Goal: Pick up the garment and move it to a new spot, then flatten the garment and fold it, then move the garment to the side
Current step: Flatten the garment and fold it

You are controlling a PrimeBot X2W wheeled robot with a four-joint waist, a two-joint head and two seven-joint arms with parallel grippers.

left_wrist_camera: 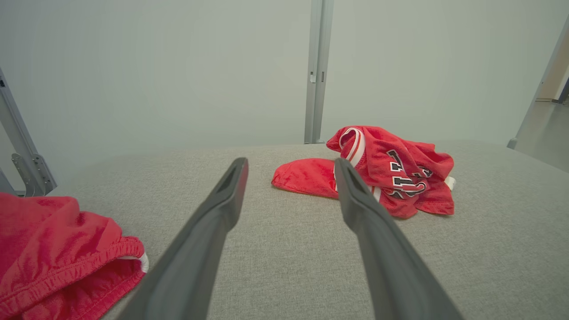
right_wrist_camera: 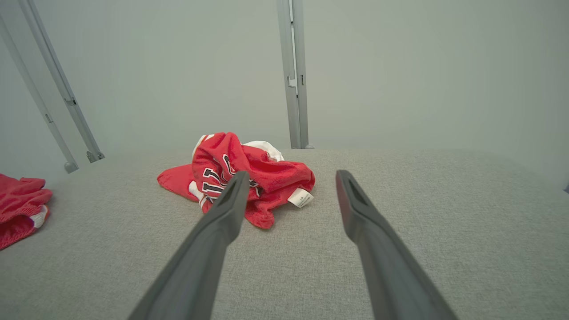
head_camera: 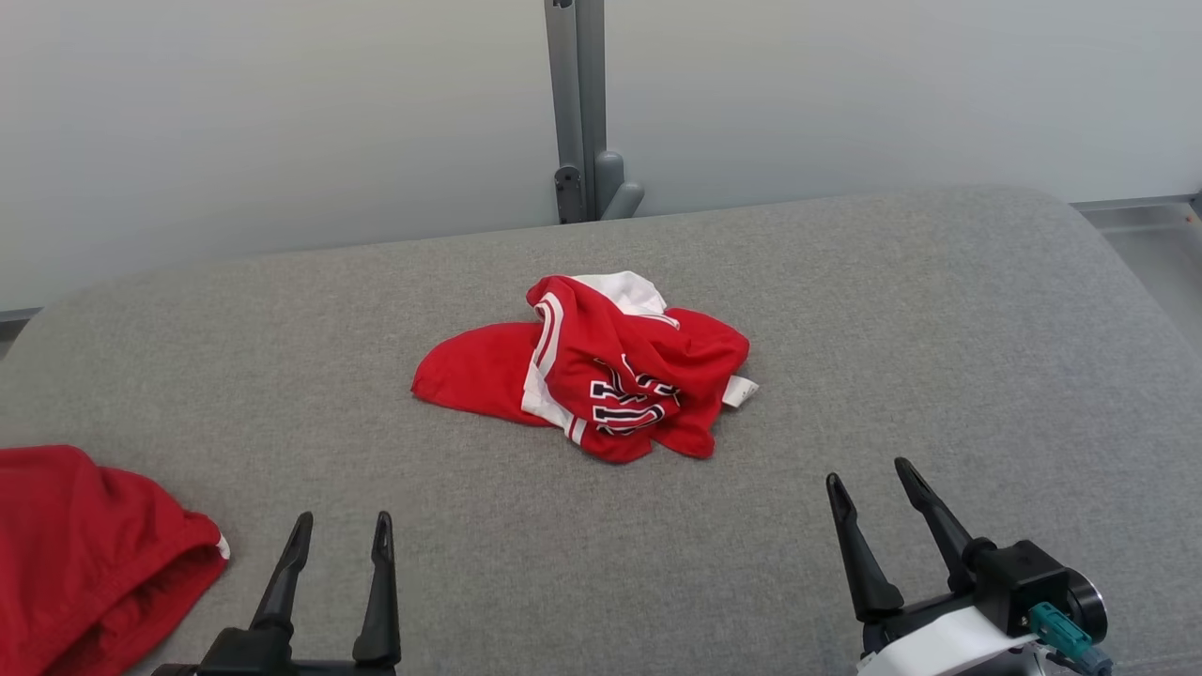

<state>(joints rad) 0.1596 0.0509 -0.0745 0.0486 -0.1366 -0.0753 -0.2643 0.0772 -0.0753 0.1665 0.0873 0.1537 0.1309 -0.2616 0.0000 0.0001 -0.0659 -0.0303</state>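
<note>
The crumpled garment lies lengthwise left-to-right, while left claw and right claw gape empty.

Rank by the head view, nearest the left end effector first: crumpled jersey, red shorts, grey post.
1. red shorts, just left of the left end effector.
2. crumpled jersey, ahead and to its right, in the middle of the table.
3. grey post, beyond the far edge.

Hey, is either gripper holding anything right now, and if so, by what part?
Nothing is held. The left gripper and the right gripper are both open and empty, well apart from the crumpled red garment lying on the grey surface.
</note>
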